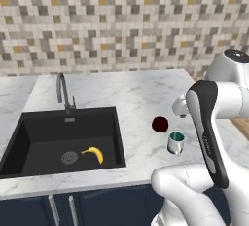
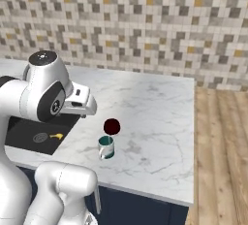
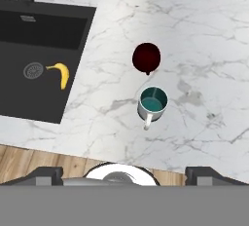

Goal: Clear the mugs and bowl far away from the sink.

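Note:
Two mugs stand close together on the marble counter, right of the sink [image 1: 44,132]. The dark maroon mug [image 1: 160,124] [image 2: 112,126] [image 3: 146,58] is the farther one. Just in front of it is the silvery mug [image 1: 175,142] [image 2: 106,147] [image 3: 152,102] with a teal inside, its handle pointing to the counter's front edge. My gripper [image 3: 127,176] hangs high above both mugs, looking straight down, open with nothing between its fingertips [image 3: 46,175]. The bowl is out of view.
A yellow banana [image 1: 93,154] [image 3: 61,73] lies in the black basin beside the drain. The grey gooseneck faucet [image 1: 62,91] stands behind the sink. The counter ends at the right, where wooden floor [image 2: 223,146] begins. A tiled wall backs the counter.

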Motion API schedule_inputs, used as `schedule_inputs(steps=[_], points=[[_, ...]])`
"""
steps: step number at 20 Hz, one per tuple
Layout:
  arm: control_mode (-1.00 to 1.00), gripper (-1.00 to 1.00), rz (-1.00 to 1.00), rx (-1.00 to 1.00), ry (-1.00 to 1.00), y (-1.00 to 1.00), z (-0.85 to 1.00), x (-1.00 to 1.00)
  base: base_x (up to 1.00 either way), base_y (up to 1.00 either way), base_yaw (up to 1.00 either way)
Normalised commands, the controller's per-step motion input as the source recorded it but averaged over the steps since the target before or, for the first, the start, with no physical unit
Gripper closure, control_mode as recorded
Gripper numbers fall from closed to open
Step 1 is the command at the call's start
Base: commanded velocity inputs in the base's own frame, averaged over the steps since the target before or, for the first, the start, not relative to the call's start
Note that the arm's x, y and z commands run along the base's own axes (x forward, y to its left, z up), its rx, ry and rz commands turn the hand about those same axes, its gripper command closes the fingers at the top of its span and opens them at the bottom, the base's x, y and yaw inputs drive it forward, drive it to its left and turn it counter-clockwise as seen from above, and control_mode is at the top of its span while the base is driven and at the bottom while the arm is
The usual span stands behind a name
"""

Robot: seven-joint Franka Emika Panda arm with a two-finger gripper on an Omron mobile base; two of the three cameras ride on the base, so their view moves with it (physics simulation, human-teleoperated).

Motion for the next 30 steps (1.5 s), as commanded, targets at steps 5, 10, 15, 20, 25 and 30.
schedule_inputs(steps=[5, 10, 15, 20, 25, 30], points=[[1.0, -1.0, 0.0, 0.0, 0.0, 0.0, 0.0, 0.0, 0.86, -0.32, 0.0], [-1.0, -1.0, 0.0, 0.0, 0.15, -0.21, -0.18, 0.44, 0.33, -0.13, 0.0], [-1.0, -1.0, 0.0, 0.0, 0.26, -0.32, -0.32, 0.56, 0.0, 0.0, 0.0], [-1.0, -1.0, 0.0, -0.01, 0.16, -0.1, -0.37, 0.47, 0.0, 0.0, 0.0], [-1.0, -1.0, 0.0, 0.0, -0.01, 0.0, -0.38, 0.42, 0.0, 0.0, 0.0], [-1.0, -1.0, 0.0, 0.0, -0.01, 0.0, -0.33, 0.4, 0.0, 0.0, 0.0]])
